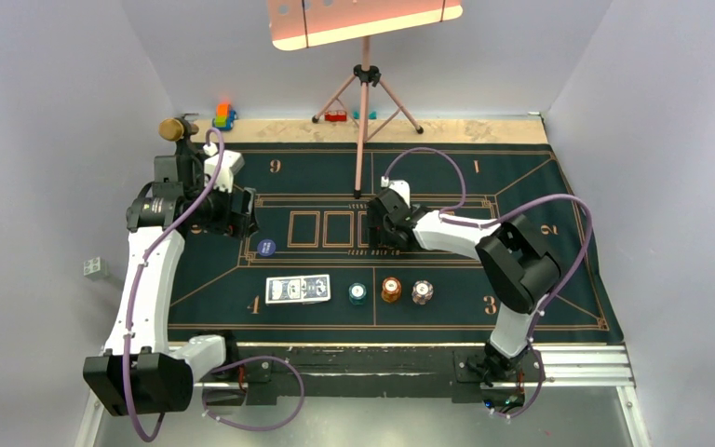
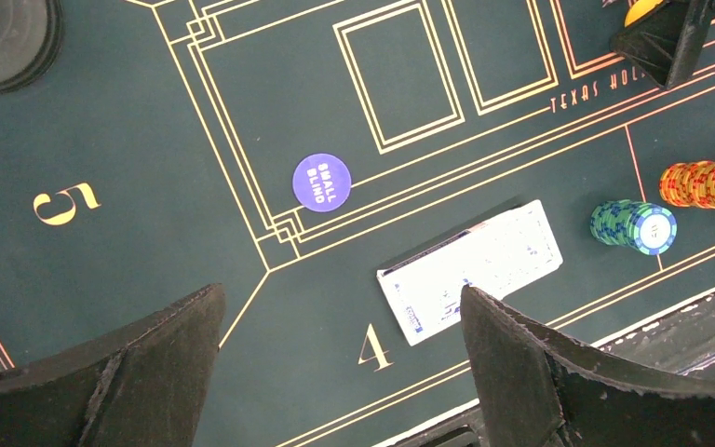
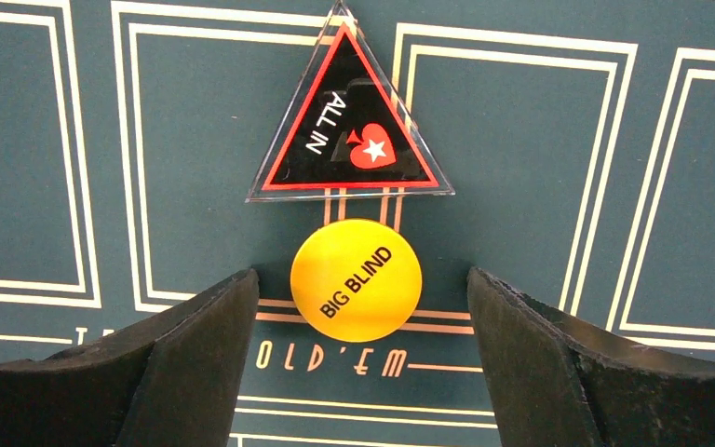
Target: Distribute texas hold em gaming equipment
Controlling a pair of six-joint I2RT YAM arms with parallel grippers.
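**Top view.** A green mat [image 1: 521,196] fills the middle of the frame. On its lower middle lies a deck of cards [image 1: 298,290]. To the right of the deck stand teal chips [image 1: 358,294], orange chips [image 1: 391,290] and whitish chips [image 1: 422,293], in a row, each stack apart from the next. A purple disc [image 1: 265,247] sits just above and left of the deck. The left gripper [image 1: 240,216] hangs at middle left. The right gripper [image 1: 384,219] hangs at the centre, over the printed boxes. A microphone [image 1: 177,128] stands at upper left.

**Left wrist view.** The left gripper's fingers [image 2: 130,372] stand spread wide along the bottom edge, with nothing between them. The purple disc, marked small blind, lies at the centre. The deck is lower right of it, and the teal and orange chips are at the right edge.

**Right wrist view.** The right gripper is also spread wide. A yellow disc [image 3: 356,279], marked big blind, lies flat on the mat between the fingertips and touches neither. A triangle marker [image 3: 349,121] sits just above it, nearly touching.

**Step and next move.** The step in hand seems to concern the yellow disc, but I cannot tell whether it is a pick or a release. A pick would mean lowering the fingers, closing on the thin rim and staying clear of the triangle. The deck and chip stacks look undealt, so most of the task probably lies ahead.
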